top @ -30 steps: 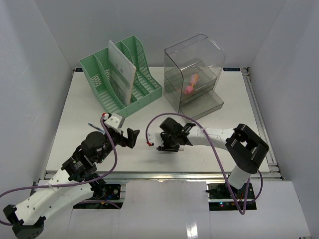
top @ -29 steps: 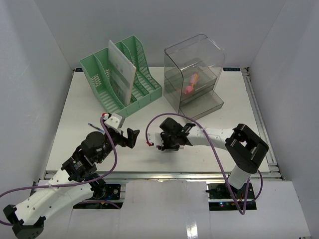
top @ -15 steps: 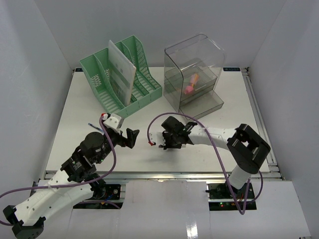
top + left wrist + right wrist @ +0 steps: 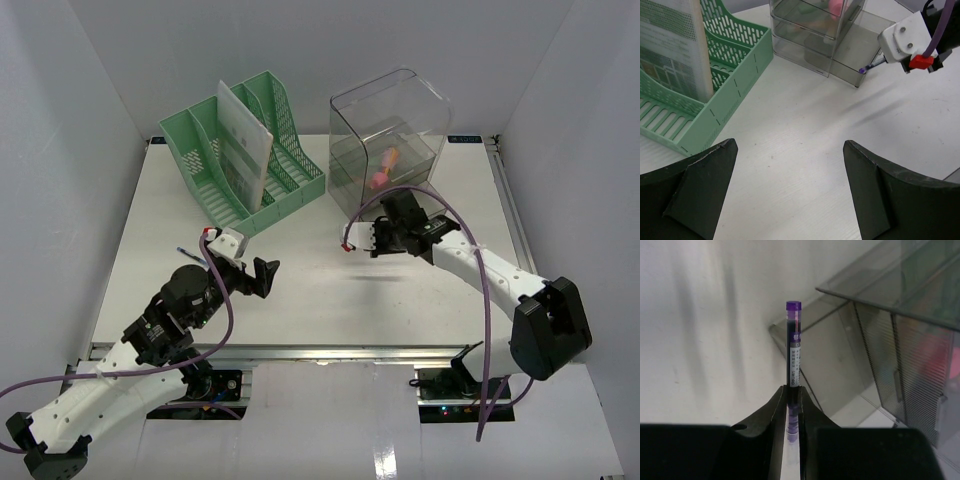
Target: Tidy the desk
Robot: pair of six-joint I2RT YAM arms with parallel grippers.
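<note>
The desk [image 4: 300, 300] is a white tabletop with a metal rail along its front edge. My right gripper [image 4: 390, 230] is shut on a purple pen [image 4: 793, 345] and holds it above the desk, its capped end next to the corner of the clear drawer box's lowest tray [image 4: 840, 355]. In the right wrist view the gripper [image 4: 794, 392] pinches the pen's lower half. The pen's tip also shows in the left wrist view [image 4: 867, 67]. My left gripper [image 4: 262, 275] hangs open and empty over the desk's front left; in its own view [image 4: 790, 190] only bare desk lies between the jaws.
A green slotted file rack [image 4: 245, 160] with a paper booklet [image 4: 245, 140] in it stands at the back left. A clear plastic drawer box [image 4: 390, 150] with pink items [image 4: 383, 170] inside stands at the back right. A blue pen [image 4: 192, 255] lies by my left arm.
My right arm has lifted from the desk's front middle and swung back and right to the drawer box, with the purple pen in it. The left arm has stayed put.
</note>
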